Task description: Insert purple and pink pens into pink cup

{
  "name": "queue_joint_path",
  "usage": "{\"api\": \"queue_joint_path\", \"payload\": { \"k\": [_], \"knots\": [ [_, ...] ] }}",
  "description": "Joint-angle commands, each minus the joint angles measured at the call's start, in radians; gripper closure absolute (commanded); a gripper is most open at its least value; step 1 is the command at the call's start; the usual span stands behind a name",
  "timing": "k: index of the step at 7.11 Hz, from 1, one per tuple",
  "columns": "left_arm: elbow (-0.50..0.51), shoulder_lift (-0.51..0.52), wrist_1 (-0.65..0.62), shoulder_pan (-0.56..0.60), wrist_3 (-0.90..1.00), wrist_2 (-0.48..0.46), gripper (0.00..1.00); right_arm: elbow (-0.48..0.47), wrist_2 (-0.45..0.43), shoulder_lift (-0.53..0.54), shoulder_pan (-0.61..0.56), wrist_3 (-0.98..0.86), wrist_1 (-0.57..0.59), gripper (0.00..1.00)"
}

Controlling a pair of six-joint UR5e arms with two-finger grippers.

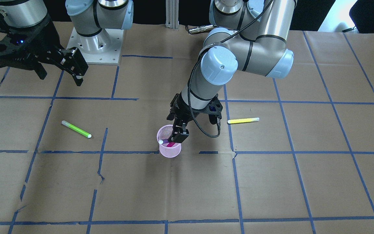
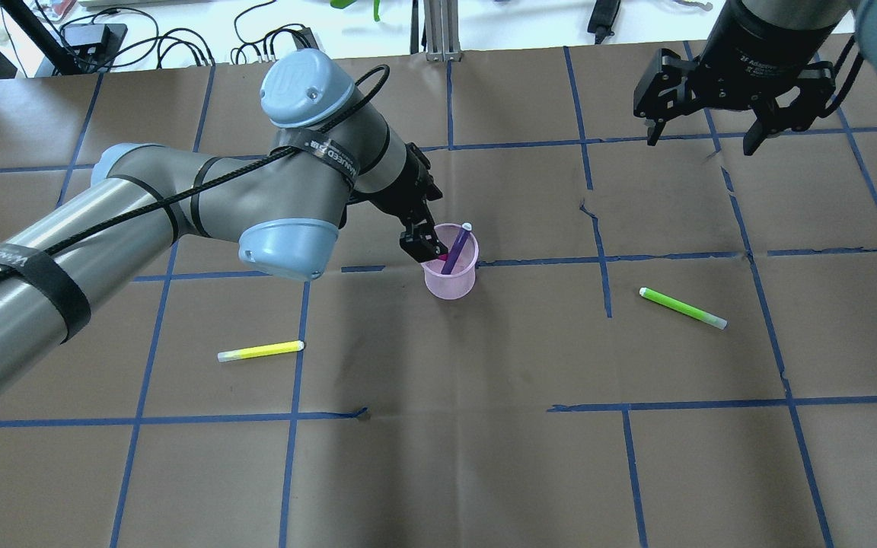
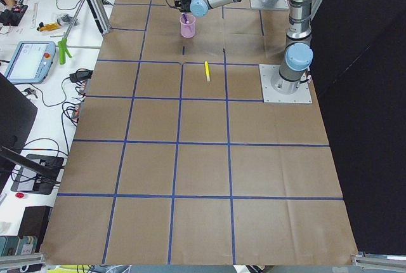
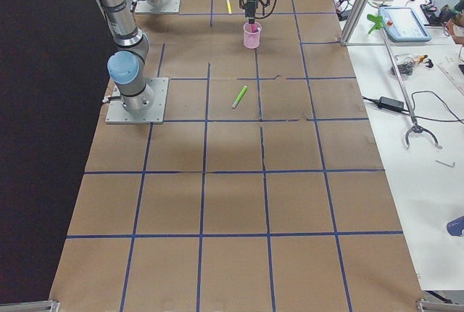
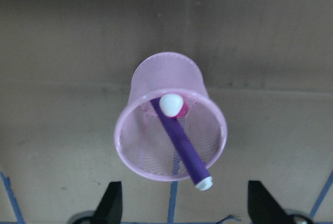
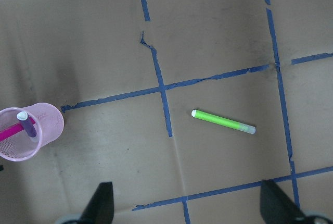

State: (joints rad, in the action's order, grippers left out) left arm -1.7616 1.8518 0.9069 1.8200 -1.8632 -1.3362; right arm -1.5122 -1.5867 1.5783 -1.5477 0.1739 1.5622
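The pink mesh cup (image 2: 450, 281) stands upright mid-table. The purple pen (image 2: 455, 251) leans inside it, white cap over the rim. The pink pen (image 2: 438, 260) is also inside; in the left wrist view it shows end-on (image 5: 181, 111) beside the purple pen (image 5: 179, 146) in the cup (image 5: 161, 73). My left gripper (image 2: 419, 243) hangs at the cup's rim, open and holding nothing; its fingertips (image 5: 112, 203) stand wide apart. My right gripper (image 2: 705, 137) is open and empty, high at the far right.
A green pen (image 2: 682, 307) lies on the brown paper to the right of the cup and shows in the right wrist view (image 6: 223, 122). A yellow pen (image 2: 261, 351) lies to the cup's left front. Blue tape lines cross the table.
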Motion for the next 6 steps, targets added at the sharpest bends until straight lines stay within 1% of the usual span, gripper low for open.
{"api": "queue_joint_path", "payload": {
  "k": [1, 2, 3, 5, 6],
  "knots": [
    [-0.008, -0.104, 0.035, -0.022, 0.310, -0.182, 0.03, 0.001, 0.007, 0.002, -0.005, 0.006, -0.001, 0.00],
    [-0.001, -0.165, 0.097, -0.056, 0.534, -0.246, 0.03, -0.002, 0.007, 0.002, -0.005, 0.004, -0.001, 0.00],
    [-0.001, -0.218, 0.160, -0.094, 0.719, -0.248, 0.03, -0.009, 0.007, 0.000, -0.005, 0.004, -0.002, 0.00],
    [0.004, -0.275, 0.188, -0.151, 1.117, -0.261, 0.03, -0.009, 0.005, -0.006, -0.002, 0.003, -0.001, 0.00],
    [0.007, -0.281, 0.199, -0.177, 1.321, -0.312, 0.02, -0.009, 0.005, -0.006, -0.002, 0.003, -0.001, 0.00]
  ]
}}
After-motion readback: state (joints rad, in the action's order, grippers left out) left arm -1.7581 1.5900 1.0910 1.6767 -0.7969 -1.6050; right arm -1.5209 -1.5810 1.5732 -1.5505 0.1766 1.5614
